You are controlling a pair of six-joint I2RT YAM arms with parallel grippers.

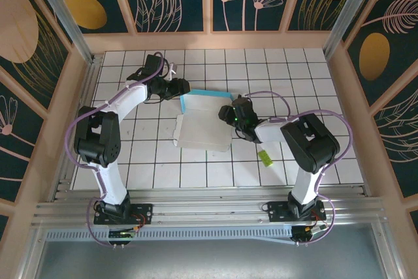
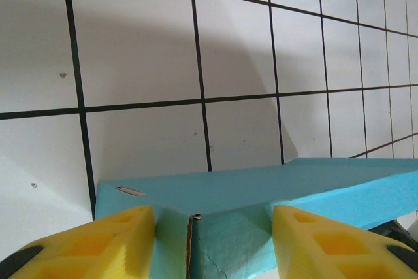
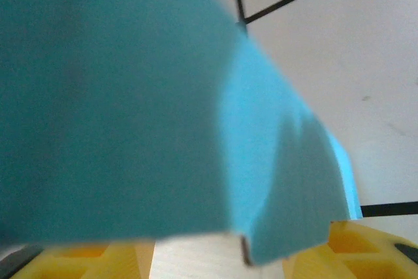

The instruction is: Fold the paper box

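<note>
Top external view puts the paper box (image 1: 206, 125) mid-table on the white tiled table (image 1: 313, 83), between the two arms. It is half formed: its turquoise far wall stands up, while the near part lies as a shallow white tray with a flap loose at its left.

The left gripper (image 1: 181, 89) sits at the box's far-left corner. In the left wrist view its yellow fingers (image 2: 111, 240) straddle that corner, and the turquoise card (image 2: 261, 194) fills the gap from pad to pad. I read this as a clamp on the corner, probably to pin the box while the other side is worked.

The right gripper (image 1: 230, 114) is at the box's right end. In the right wrist view a blurred turquoise panel (image 3: 117, 96) hangs just before the lens, its lower edge dipping between the parted fingers (image 3: 366, 246). Whether they pinch it I cannot tell. That placement suits lifting or pushing the right wall upright.

As a container, the box shows bare white card inside, with nothing in it that I can see. A small lime-green strip (image 1: 264, 157) lies on the tiles, near and to the right, apart from the box.
</note>
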